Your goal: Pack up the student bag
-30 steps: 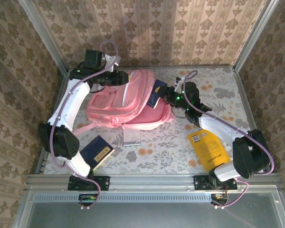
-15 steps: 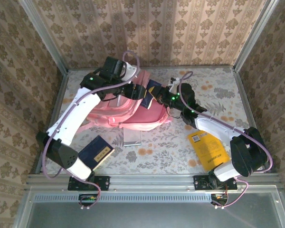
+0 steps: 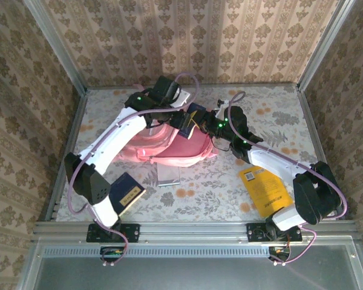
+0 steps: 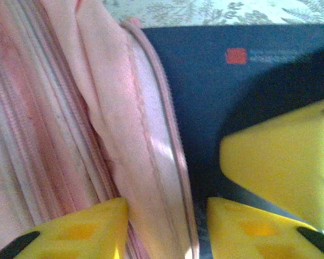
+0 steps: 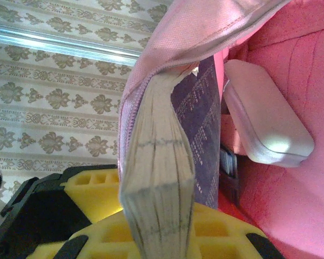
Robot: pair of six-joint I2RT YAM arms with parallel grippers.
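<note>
Clenched on the dark blue book (image 5: 200,135), our right fingers (image 5: 97,194) hold it edge-on, its page block toward the wrist and its far end under the pink rim of the student bag (image 3: 193,148).

Nearest us on the counter (image 3: 218,181), a second blue book (image 3: 128,192) lies by the left base and a yellow book (image 3: 266,190) lies by the right arm, both apart from the bag. A small pale flat item (image 3: 168,175) lies just beside the bag's near edge. The bag itself lies flat at mid-counter, its opening turned toward the right arm.

At that opening our left fingers (image 4: 81,229) straddle the zippered rim (image 4: 162,135). They do not pinch it yet but only bracket it. Deeper in, a pale case (image 5: 264,124) sits in the compartment.

To do this step well, we judge the left fingers should lift the rim clear of the cover so no corner snags the zipper. The right arm should then slide the book in flat beside the case and let go only once most of it is inside.
</note>
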